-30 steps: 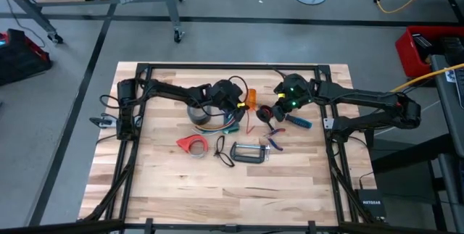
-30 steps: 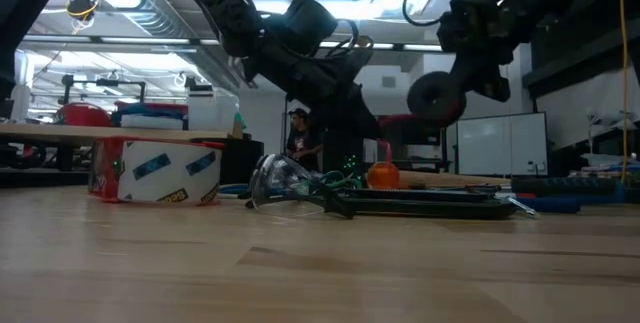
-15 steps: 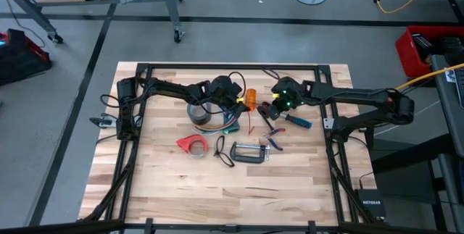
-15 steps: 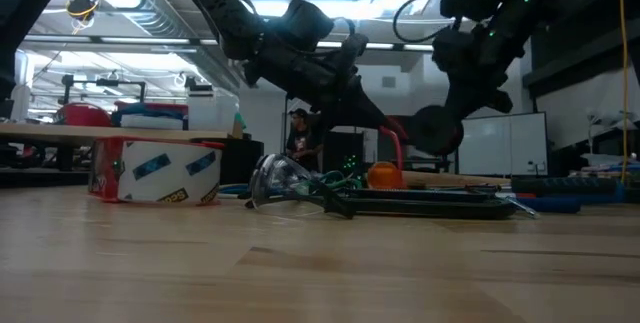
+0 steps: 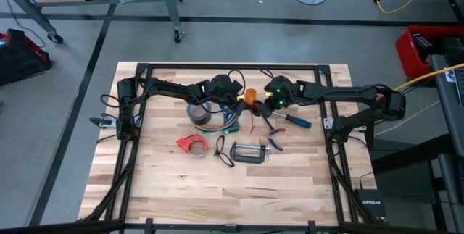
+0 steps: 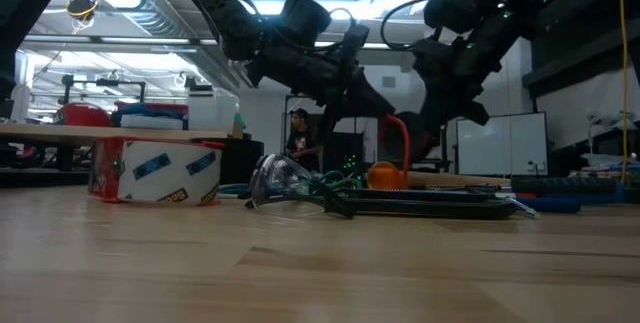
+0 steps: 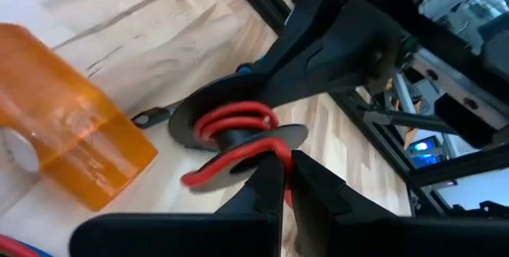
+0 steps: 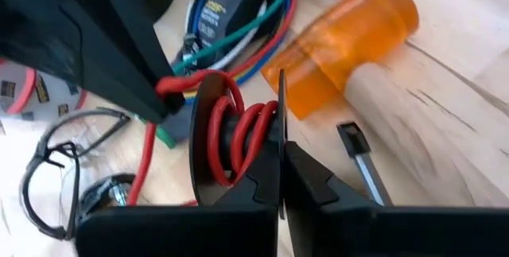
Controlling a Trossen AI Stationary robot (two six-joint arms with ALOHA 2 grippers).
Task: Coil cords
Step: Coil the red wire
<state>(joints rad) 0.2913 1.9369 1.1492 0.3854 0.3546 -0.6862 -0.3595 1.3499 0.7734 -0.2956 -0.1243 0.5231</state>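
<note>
The cords lie in a red, green and blue bunch beside the grey tape roll. Another red cord runs onto a small black spool, where it is wound in a few turns. My left gripper is shut on that red cord just beside the spool. My right gripper is shut on the spool, close to an orange translucent handle. Both grippers meet above the far middle of the table. My left gripper pinches the red cord between its two fingertips, right where the cord leaves the spool. The cord runs in a short curved stretch from the fingers onto the spool. My right gripper pinches the rim of one of the spool's black discs between its fingers. The spool is lifted clear of the table, with the red turns beside the held disc.
On the table nearer the front lie a red tape dispenser, safety glasses, a metal clamp, small pliers and a blue-handled screwdriver. The near half of the table holds nothing else.
My right gripper has carried the spool down and toward the table's left, in against my left gripper, turning as it went. The red cord now stands in a loop between the two grippers. My left gripper has risen a little.
</note>
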